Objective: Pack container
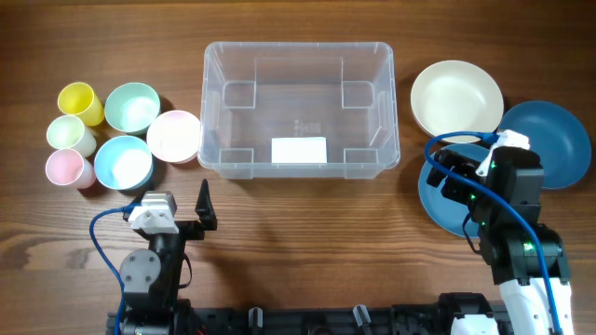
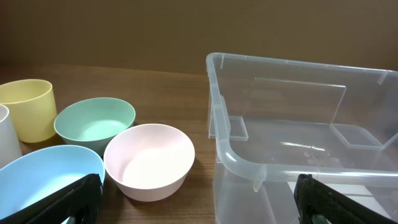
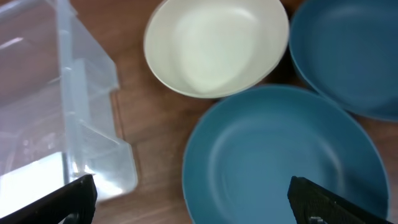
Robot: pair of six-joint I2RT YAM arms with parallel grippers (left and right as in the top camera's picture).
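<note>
The wooden surface (image 1: 279,223) is laid out with crockery on both flanks. On the far left stand a yellow cup (image 1: 79,100), a pale cup (image 1: 70,135) and a pink cup (image 1: 67,167), with a mint bowl (image 1: 132,107), a light blue bowl (image 1: 123,160) and a pinkish-white bowl (image 1: 174,135) just beside them. My left claw (image 2: 198,202) hangs well above the table in front of these, jaws wide apart and holding nothing. The container (image 1: 298,102) sits mid-surface, empty apart from its white label, so I judge that packing has not begun. My right claw (image 3: 193,202) is also spread and empty, over a blue plate (image 3: 280,162). A cream bowl (image 1: 456,96) and a second blue plate (image 1: 549,140) lie beyond. Next I would pinch the nearest rim, probably the pinkish-white bowl's, then lift it clear of the container's wall.
</note>
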